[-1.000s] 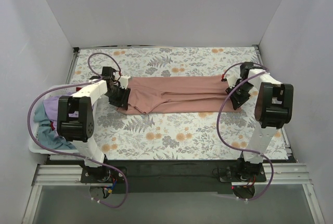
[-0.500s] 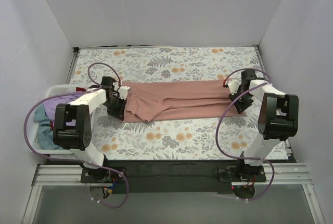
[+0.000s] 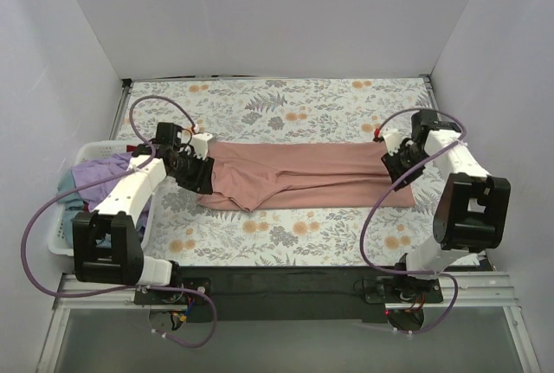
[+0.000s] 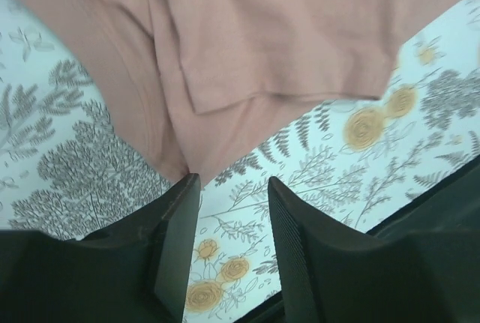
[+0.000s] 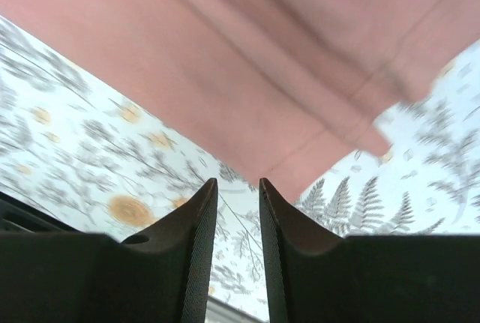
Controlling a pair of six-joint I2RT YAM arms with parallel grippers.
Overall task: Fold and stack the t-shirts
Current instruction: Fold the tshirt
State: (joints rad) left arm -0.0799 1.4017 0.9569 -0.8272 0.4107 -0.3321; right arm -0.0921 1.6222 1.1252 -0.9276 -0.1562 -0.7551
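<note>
A dusty salmon-pink t-shirt point(image 3: 303, 174) lies flat across the middle of the floral table, folded into a long band. My left gripper point(image 3: 195, 174) is at its left end. In the left wrist view it point(image 4: 232, 184) is open with only tablecloth between the fingers, and the pink cloth point(image 4: 285, 31) ends just past the left fingertip. My right gripper point(image 3: 398, 165) is at the shirt's right end. It point(image 5: 238, 182) is open and holds nothing, and the pink hem point(image 5: 247, 53) lies just beyond its tips. A lavender-purple t-shirt point(image 3: 97, 170) and a teal-blue one point(image 3: 66, 202) are bunched in the basket.
A white plastic basket point(image 3: 57, 247) stands off the table's left edge beside the left arm. The floral tablecloth point(image 3: 286, 105) shows behind and in front of the shirt. Grey walls close in the back and both sides.
The shirt now lies longer and flatter, its right end farther right. The right arm rose. The left arm's elbow swung down and left, its gripper staying at the shirt's left end.
</note>
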